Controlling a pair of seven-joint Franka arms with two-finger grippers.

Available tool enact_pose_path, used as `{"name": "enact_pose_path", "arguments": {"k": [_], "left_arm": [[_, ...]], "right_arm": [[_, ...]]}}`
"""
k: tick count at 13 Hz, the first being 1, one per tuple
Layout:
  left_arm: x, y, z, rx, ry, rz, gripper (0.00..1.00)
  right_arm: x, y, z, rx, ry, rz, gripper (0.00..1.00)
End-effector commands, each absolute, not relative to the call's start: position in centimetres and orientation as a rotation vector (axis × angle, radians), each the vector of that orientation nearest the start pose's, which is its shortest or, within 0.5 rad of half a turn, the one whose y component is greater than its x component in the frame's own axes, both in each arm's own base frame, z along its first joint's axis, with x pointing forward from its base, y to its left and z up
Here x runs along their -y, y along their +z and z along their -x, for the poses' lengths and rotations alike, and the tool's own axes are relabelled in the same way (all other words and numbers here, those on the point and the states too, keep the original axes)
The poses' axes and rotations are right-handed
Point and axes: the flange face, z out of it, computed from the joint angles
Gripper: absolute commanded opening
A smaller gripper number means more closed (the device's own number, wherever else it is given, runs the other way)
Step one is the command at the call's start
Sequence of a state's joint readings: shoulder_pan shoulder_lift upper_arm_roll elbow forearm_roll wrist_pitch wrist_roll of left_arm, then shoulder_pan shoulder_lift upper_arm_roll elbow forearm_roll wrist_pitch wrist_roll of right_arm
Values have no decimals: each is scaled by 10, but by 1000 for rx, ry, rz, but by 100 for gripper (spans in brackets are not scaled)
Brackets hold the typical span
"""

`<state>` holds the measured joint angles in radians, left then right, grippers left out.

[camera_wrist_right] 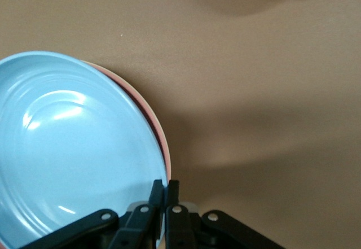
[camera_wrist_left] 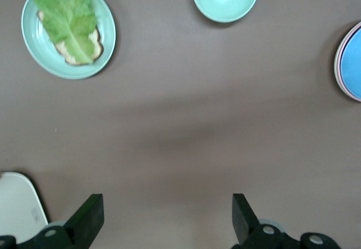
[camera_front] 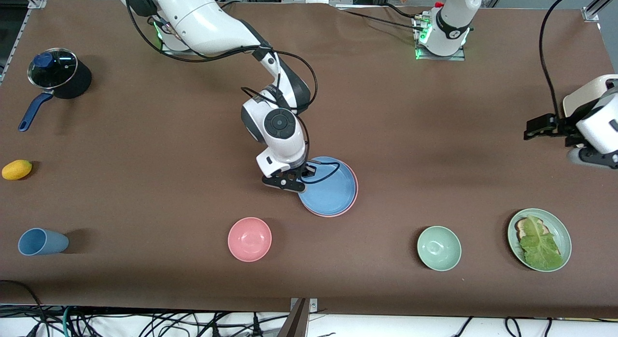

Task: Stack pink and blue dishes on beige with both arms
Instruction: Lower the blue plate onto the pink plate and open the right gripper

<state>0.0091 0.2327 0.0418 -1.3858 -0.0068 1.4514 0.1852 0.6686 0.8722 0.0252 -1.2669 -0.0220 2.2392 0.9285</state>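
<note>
Stack: flat round sky-blue plate (camera_front: 330, 187) lies on the salmon-pink plate (camera_front: 355, 189) mid-table; a cream-beige rim (camera_wrist_right: 148, 105) peeps out beneath them in the right wrist view
Right gripper (camera_front: 295, 176): low at the stack's edge, fingers pinched together on the blue plate's rim
Left gripper (camera_wrist_left: 166, 221): waits with its fingers spread wide and empty, over bare brown table (camera_front: 434, 134) at the left arm's end
Around: small deep pink bowl (camera_front: 249, 239) and pale green bowl (camera_front: 439, 247) sit nearer the front camera than the stack, well apart from it; green plate with lettuce on bread (camera_front: 539, 239), blue cup (camera_front: 42, 241), yellow fruit (camera_front: 17, 169) and lidded black saucepan (camera_front: 59, 75) lie toward the table's ends
</note>
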Motion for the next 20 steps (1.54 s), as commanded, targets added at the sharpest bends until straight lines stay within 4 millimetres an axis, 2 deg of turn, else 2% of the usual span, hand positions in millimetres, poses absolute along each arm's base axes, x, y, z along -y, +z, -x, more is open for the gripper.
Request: {"name": "enact_pose_path", "arguments": {"k": [1,4,5,8,9,10,11,13,17,18,19,20], "left_arm": [[-37,547,-594,-229,370,3114,100],[-35,543,-594,-233,397,3113,100],[-34,552,-593,-227,370,3121,100],[-19,607,-580,-268,235,3128,100],[-12,619,-578,-278,198,3128,100],[-6,623,-577,-289,196,3143,100],[-3,619,-578,-283,213,3170,100],[-3,618,-580,-223,219,3185,100],[-2,615,-579,-91,246,3185,100],[-3,616,-579,-81,242,3186,100],[-4,615,-580,-69,247,3185,100],[-6,614,-580,-42,250,3185,100]], "right_arm": [[-491,246,-593,-354,-138,3030,0],[-493,248,-593,-357,-134,3023,0],[-494,249,-593,-357,-131,3021,0],[-498,250,-593,-376,-115,2994,0],[-499,245,-593,-377,-112,2996,0],[-499,243,-593,-388,-113,2993,0],[-501,236,-593,-388,-118,2988,6],[-501,232,-593,-385,-126,2984,43],[-492,239,-599,-389,-108,3004,72],[-486,252,-607,-394,-105,3008,79],[-481,266,-609,-386,-91,3030,89],[-467,276,-618,-361,-73,3046,99]]}}
